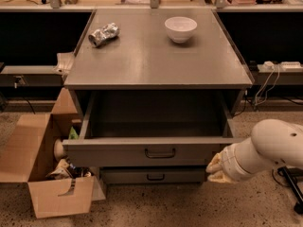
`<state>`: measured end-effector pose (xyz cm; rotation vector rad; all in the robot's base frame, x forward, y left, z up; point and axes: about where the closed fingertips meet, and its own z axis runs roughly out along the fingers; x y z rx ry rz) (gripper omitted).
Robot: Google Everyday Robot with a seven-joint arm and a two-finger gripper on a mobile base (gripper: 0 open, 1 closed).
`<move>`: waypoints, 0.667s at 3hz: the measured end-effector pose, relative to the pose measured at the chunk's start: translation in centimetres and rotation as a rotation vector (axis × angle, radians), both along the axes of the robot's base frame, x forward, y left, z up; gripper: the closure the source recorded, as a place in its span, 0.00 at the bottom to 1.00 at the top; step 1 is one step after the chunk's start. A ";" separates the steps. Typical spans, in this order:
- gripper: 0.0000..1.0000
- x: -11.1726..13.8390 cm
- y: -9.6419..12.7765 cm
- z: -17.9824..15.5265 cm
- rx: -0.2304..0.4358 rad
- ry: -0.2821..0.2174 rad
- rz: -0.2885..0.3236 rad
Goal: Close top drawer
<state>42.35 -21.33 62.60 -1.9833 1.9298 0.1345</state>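
The top drawer [118,152] of the grey metal cabinet stands pulled far out, and its inside looks empty. Its flat front panel carries a small dark wire handle [160,153] at the centre. My gripper [215,169] is on the end of the white arm [265,150] that comes in from the right. It sits low, at the right bottom corner of the drawer front, touching it or very close to it.
A shorter drawer [189,175] below is shut. On the cabinet top [156,60] stand a white bowl [180,28] and a crushed silver can [104,34]. An open cardboard box [42,174] with rubbish stands on the floor at the left. Cables and a power strip [277,66] lie at the right.
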 end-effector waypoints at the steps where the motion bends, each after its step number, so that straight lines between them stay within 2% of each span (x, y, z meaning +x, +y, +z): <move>1: 0.85 2.4 0.0 0.4 0.013 -0.040 0.018; 2: 1.00 4.9 0.6 1.3 0.035 -0.085 0.022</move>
